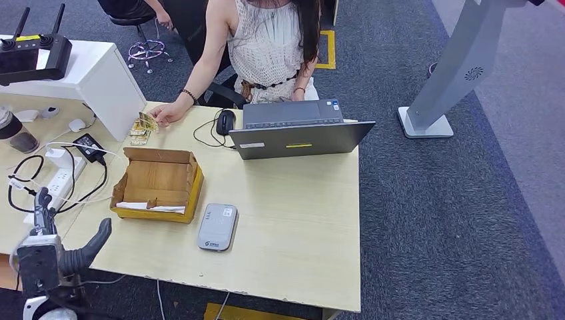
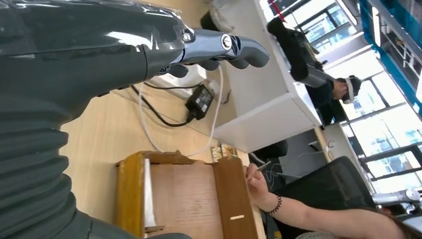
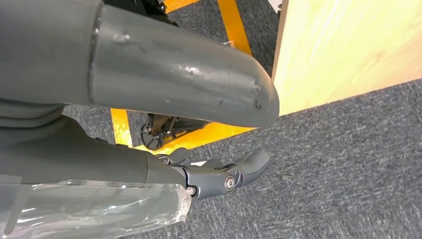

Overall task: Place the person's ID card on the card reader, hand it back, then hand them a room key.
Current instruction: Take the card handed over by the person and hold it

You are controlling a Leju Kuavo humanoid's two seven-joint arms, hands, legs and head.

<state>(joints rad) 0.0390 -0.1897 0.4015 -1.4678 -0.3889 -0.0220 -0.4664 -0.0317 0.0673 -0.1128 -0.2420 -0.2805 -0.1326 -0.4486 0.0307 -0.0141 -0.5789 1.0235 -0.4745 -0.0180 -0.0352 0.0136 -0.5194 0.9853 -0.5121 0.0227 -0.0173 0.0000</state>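
The grey card reader [image 1: 218,227] lies flat near the table's front edge, just right of an open cardboard box [image 1: 158,183] [image 2: 184,194] with white cards [image 1: 150,207] along its near wall. A seated person's hand [image 1: 164,113] [image 2: 256,180] rests at the table's far edge and pinches a thin card [image 2: 263,167], seen edge-on. My left hand [image 1: 63,257] [image 2: 149,55] hovers at the table's front left corner, left of the box, fingers [image 2: 224,47] stretched out and holding nothing. My right hand [image 3: 164,99] hangs beside the table over the carpet, empty, with its fingers [image 3: 219,177] loosely apart.
An open laptop [image 1: 296,133] and a black mouse [image 1: 225,122] sit in front of the person. Cables, a power strip [image 1: 60,180] and a black adapter [image 1: 88,145] [image 2: 199,99] crowd the left side. A white cabinet [image 1: 100,80] stands at the back left.
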